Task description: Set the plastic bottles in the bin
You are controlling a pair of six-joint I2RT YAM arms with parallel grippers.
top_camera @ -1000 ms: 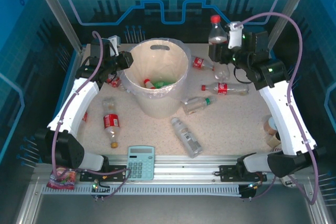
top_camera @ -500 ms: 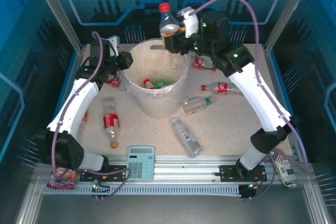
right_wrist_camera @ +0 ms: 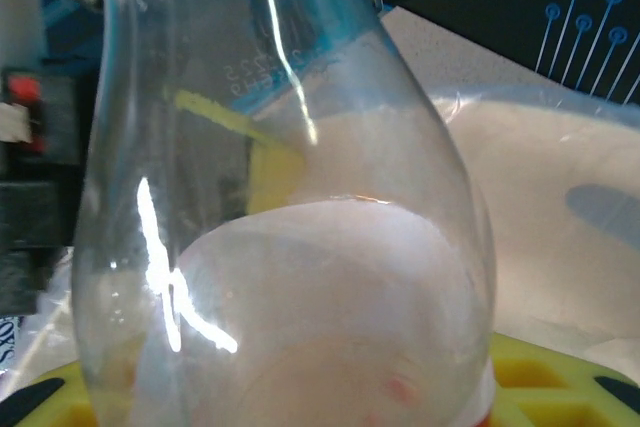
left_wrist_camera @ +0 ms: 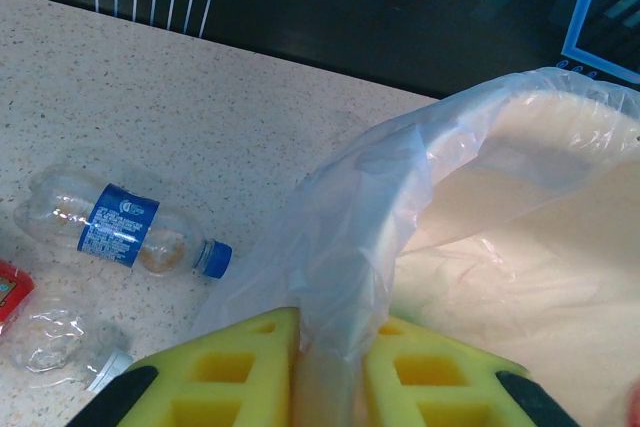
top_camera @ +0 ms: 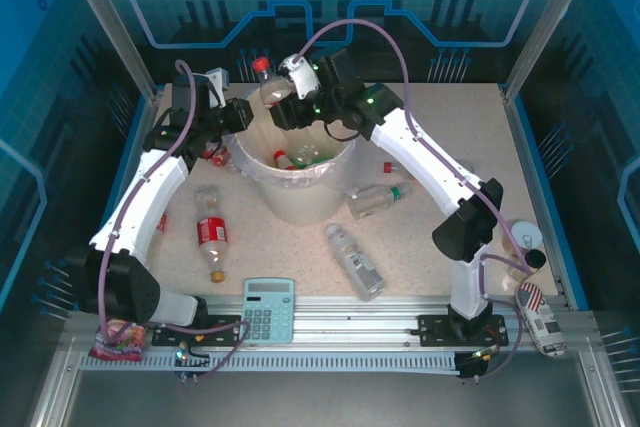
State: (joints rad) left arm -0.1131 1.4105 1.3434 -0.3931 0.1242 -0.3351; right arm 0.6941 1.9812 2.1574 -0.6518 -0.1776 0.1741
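Observation:
The bin (top_camera: 300, 197), cream-white with a clear liner, stands at the table's middle back, and red- and green-capped bottles (top_camera: 292, 159) lie inside it. My right gripper (top_camera: 283, 109) is shut on a red-capped clear plastic bottle (top_camera: 266, 84), held upright over the bin's far-left rim. In the right wrist view this bottle (right_wrist_camera: 290, 247) stands between my yellow fingers (right_wrist_camera: 560, 377). My left gripper (left_wrist_camera: 330, 347) is shut on the bin's rim and liner (left_wrist_camera: 380, 197). Loose bottles lie on the table: a red-labelled one (top_camera: 211, 236), a green-capped one (top_camera: 378, 199) and a clear one (top_camera: 355, 262).
A blue-labelled bottle (left_wrist_camera: 120, 232) and a crushed clear one (left_wrist_camera: 60, 347) lie left of the bin. A pale blue calculator (top_camera: 268, 309) sits at the near edge, with a pink snack packet (top_camera: 118, 339) at the near left. Small objects (top_camera: 525, 239) sit at the right edge.
My right arm has swung left across the table's back, carrying the bottle from the far right to above the bin's far-left rim. The left arm has stayed put on the rim.

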